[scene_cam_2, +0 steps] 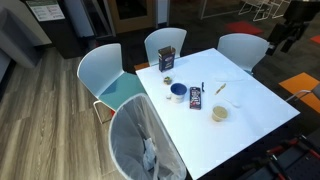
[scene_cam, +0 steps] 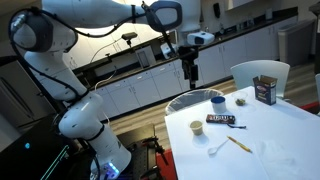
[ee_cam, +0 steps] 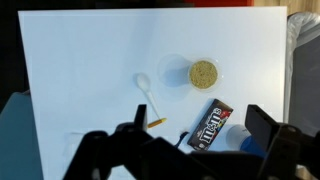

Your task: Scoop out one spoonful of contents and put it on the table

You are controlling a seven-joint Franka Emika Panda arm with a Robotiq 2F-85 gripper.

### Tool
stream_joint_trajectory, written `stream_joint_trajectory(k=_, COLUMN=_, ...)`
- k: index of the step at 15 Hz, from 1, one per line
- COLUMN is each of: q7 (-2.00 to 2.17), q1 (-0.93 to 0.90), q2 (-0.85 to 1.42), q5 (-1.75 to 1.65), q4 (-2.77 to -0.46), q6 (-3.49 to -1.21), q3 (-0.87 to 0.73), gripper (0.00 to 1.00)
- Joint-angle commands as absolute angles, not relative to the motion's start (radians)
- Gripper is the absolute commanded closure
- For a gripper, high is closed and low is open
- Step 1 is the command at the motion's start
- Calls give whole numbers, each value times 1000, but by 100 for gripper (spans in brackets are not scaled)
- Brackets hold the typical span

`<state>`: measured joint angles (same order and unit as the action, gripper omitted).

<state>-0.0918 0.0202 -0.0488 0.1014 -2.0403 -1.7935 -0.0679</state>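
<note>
While the spoon (ee_cam: 146, 90) is lying untouched near the bowl (ee_cam: 204, 73), we are holding the gripper (scene_cam: 190, 68) high over the table (ee_cam: 80, 60), jaws spread, apparently readying to grasp the candy packet.

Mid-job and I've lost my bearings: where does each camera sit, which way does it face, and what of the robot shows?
In an exterior view: camera beside the robot's base, facing across the table toward counters; whole arm and gripper show.
In an exterior view: camera high behind the bin, looking down over the table; only the gripper, top right.
Wrist view: above the table, facing straight down; open fingers along the bottom edge.
All three share the bowl and candy packet.
</note>
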Motion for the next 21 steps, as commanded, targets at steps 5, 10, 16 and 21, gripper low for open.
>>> stream_joint_trajectory(k=5, q7=-98, q1=36, q2=37, q5=83, q4=-1993, q6=-1793, q3=-59, gripper=0)
stream_joint_trajectory(k=10, q7=-138, q1=37, q2=227, q5=88, q4=-1899, q6=-1909, q3=-55, gripper=0)
stream_joint_trajectory(k=16, q7=-175, q1=37, q2=576, q5=64, q4=-1710, q6=-1943, q3=-13, gripper=0)
stream_joint_trajectory(k=21, q7=-146, q1=7, q2=780, q5=-19, q4=-1577, q6=-1950, q3=-3, gripper=0)
